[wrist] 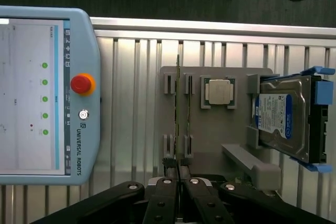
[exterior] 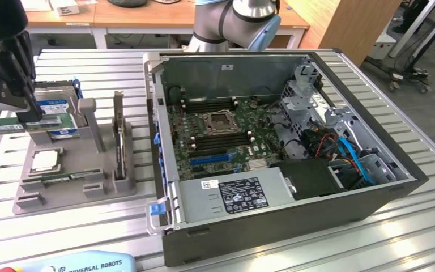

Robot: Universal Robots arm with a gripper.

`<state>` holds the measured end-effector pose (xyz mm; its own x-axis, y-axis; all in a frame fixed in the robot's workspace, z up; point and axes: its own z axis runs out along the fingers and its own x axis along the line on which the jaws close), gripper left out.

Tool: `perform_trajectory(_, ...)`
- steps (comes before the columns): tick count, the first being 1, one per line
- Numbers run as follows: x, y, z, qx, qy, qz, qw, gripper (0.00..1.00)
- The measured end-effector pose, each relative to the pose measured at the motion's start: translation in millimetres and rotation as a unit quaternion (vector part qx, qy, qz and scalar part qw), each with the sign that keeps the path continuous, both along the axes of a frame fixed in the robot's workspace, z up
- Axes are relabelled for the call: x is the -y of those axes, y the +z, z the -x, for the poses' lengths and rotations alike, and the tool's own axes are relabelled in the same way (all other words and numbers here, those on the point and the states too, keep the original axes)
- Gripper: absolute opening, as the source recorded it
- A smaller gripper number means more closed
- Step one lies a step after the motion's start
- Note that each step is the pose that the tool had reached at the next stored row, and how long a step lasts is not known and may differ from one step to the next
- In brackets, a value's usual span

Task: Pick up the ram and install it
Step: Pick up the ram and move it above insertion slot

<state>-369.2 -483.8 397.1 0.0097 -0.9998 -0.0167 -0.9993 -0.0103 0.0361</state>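
Okay, quick pass, big to small. One slatted aluminium table [exterior: 399, 226]. One open dark grey computer case [exterior: 278, 226] sits on it, centre of the exterior view, with one green motherboard [exterior: 202, 141] inside. One silver-and-pale-blue robot arm [exterior: 237, 20] stands at 12 o'clock of the case. One grey plastic parts fixture [exterior: 66, 198] lies at 9 o'clock of the case, just beside it. One pale blue teach pendant with a red stop button [exterior: 81, 263] lies at 7 o'clock of the case.

On the fixture:
- One silver hard drive with a blue-white label [exterior: 55, 107], in blue rails.
- One small square silver processor chip [exterior: 45, 160], lying flat at 6 o'clock of the drive.

One black two-finger gripper [wrist: 178, 169] is clamped tight on the middle of one long thin green ram stick [wrist: 178, 108]. In the wrist view the stick shows edge-on, reaching out over the fixture. In the exterior view gripper and ram are at 9 o'clock of the hard drive, well apart from the case. The ram is not yet in the motherboard.
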Motion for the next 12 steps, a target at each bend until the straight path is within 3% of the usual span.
perform_trajectory(12, 0.0, 14.9, 0.0, 0.0002, 0.002, -0.0002, 1.0000, 0.11)
